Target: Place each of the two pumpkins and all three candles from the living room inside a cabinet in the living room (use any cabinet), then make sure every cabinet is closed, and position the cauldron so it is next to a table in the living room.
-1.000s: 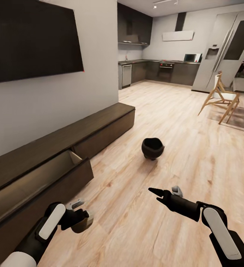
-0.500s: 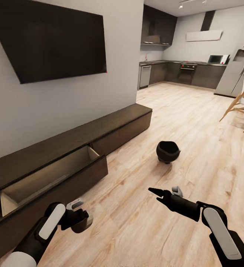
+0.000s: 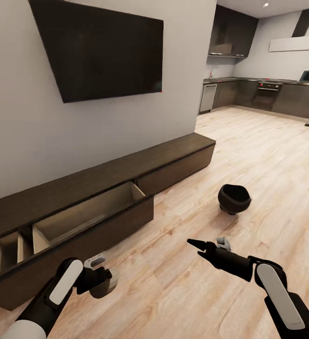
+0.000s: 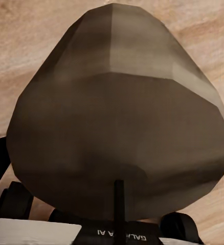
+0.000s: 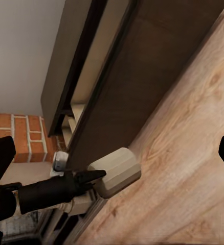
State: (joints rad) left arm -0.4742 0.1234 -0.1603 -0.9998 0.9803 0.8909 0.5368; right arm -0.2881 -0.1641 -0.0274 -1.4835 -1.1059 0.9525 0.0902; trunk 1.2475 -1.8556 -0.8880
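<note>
Beside the cabinet [image 3: 126,183], more open drawer [image 3: 86,216] visible than before.

The candle [image 4: 117,122] hides the left end effector's fingertips, and the cabinet [image 3: 13,226] runs off-frame

A dark television [image 3: 102,49] hangs on a grey wall [image 3: 22,141]; pale wooden floor [image 3: 267,150] runs toward a dark kitchen [image 3: 262,94].
</note>
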